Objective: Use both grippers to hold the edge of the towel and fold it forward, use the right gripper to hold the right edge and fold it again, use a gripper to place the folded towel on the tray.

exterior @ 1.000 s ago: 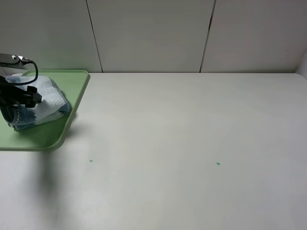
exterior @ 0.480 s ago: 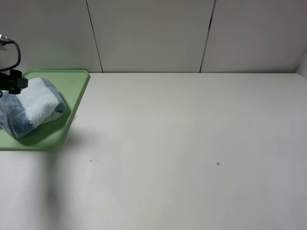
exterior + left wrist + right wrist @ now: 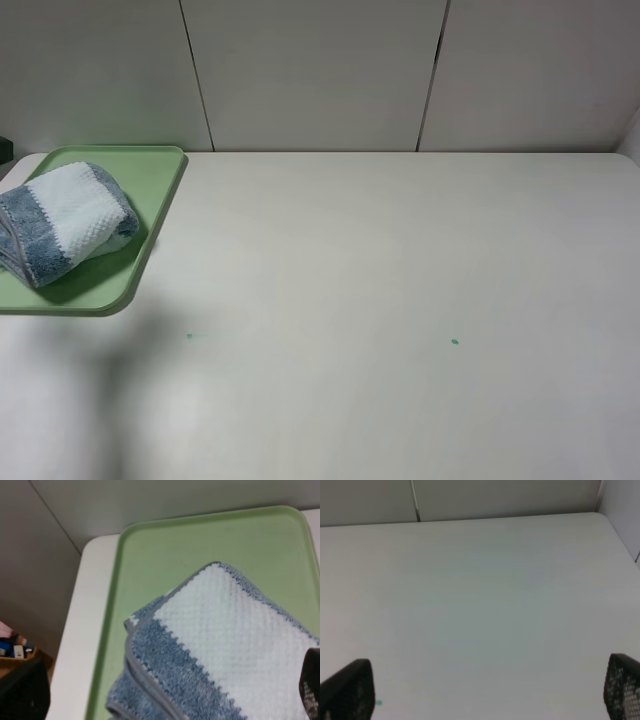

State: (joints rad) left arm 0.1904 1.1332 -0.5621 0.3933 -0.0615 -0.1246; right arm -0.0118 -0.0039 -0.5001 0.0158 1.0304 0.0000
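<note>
The folded towel (image 3: 62, 222) lies on the tray (image 3: 158, 185) at the left of the frame, both grippers stand apart and empty, so I judge the task finished, nothing more needed.

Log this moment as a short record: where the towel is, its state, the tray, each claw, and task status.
towel: square waffle-textured cloth with blue-grey and white stripes, folded into a bundle
towel location: lying on the flat pale green plastic tray, near the table's left edge in the high view
tray: on the white table, against the back wall
left claw: open, above the towel, not touching it
right claw: open, over bare table, holding nothing
task status: towel folded and placed on tray
</note>
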